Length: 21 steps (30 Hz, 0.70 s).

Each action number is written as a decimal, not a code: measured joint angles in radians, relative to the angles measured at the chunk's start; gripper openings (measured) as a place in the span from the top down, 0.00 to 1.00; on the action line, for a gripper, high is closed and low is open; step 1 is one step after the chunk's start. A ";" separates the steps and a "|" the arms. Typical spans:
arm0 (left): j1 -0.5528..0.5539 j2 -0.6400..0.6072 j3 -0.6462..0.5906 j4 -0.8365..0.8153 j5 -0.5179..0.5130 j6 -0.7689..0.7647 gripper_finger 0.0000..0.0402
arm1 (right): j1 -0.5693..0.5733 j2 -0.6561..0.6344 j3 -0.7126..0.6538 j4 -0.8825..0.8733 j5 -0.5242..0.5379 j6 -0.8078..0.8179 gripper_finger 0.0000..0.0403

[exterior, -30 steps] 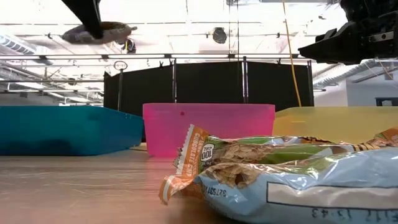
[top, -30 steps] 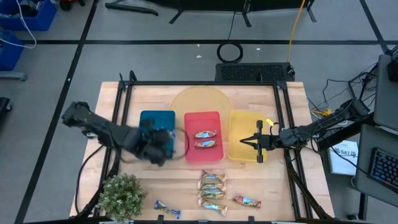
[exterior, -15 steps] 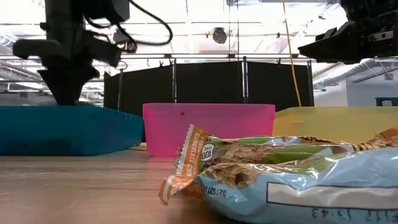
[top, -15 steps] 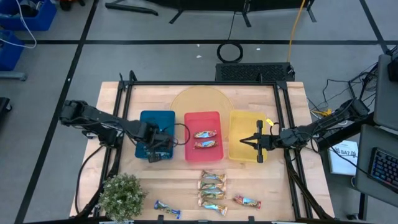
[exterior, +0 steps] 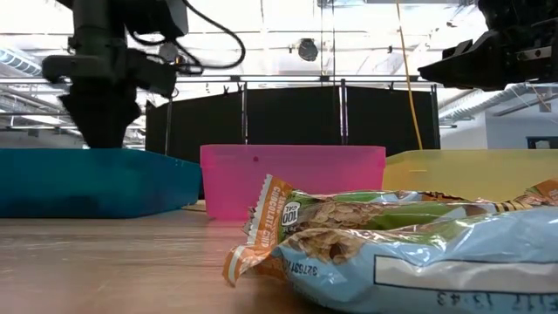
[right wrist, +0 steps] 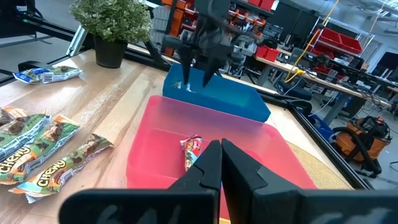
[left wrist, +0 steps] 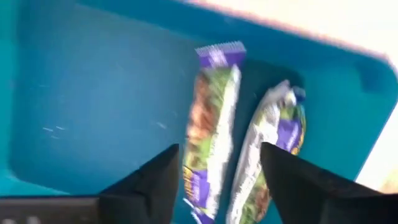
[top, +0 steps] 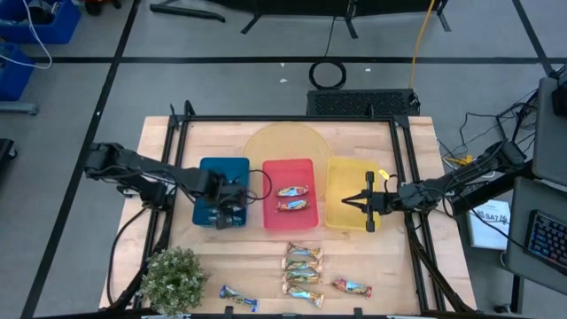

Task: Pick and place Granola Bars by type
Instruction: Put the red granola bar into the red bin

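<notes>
With the left tool (left wrist: 214, 180) open and empty over two bars (left wrist: 214, 130) in the blue tray (top: 213, 173), and the right tool (top: 356, 203) shut over the yellow tray (top: 341, 177), remaining bars (top: 302, 270) near the bench's front edge look light, crinkly and slippery, best pinched across the middle.

Two purple-ended granola bars lie side by side on the floor of the blue tray (left wrist: 93, 93), close together but with a thin gap between them. The longer bar (left wrist: 210, 124) shows a green and brown printed face, and the shorter bar (left wrist: 273, 146) beside it is more silvery. The left gripper (left wrist: 217, 186) hangs over them with its dark fingers (left wrist: 155, 180) spread apart, one on each side of the longer bar.
</notes>
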 joint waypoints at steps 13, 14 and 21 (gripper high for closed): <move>-0.238 -0.045 0.114 0.815 -0.121 0.490 0.54 | 0.000 0.006 0.000 0.029 0.000 0.037 1.00; -0.242 -0.043 0.092 0.855 -0.094 0.527 0.60 | 0.000 0.009 0.000 0.039 0.000 0.053 1.00; -0.224 -0.071 -0.044 1.044 -0.068 0.646 0.96 | 0.000 0.011 -0.001 0.083 -0.006 0.148 1.00</move>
